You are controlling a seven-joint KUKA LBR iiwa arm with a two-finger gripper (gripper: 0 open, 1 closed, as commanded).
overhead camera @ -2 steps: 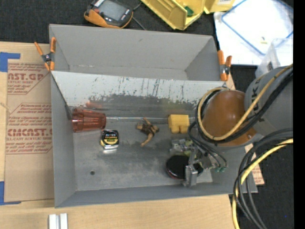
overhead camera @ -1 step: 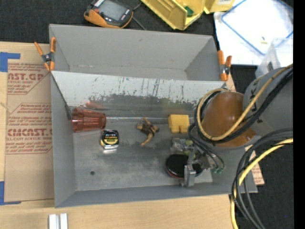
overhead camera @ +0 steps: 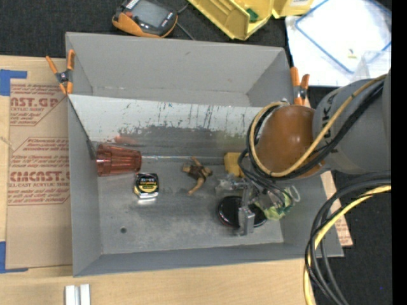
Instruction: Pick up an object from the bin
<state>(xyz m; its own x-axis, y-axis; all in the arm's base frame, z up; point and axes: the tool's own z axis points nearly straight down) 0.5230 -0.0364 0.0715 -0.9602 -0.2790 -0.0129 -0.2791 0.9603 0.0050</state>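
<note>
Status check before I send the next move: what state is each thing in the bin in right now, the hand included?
hand: low in the bin's near right corner, over the black round thing.
black round thing: flat on the floor, partly covered by the hand.
red cup: on its side, by the left wall.
tape measure: lying flat, label up.
brown toy figure: lying mid-bin, apart from the rest.
yellow thing: partly hidden by the arm.
</note>
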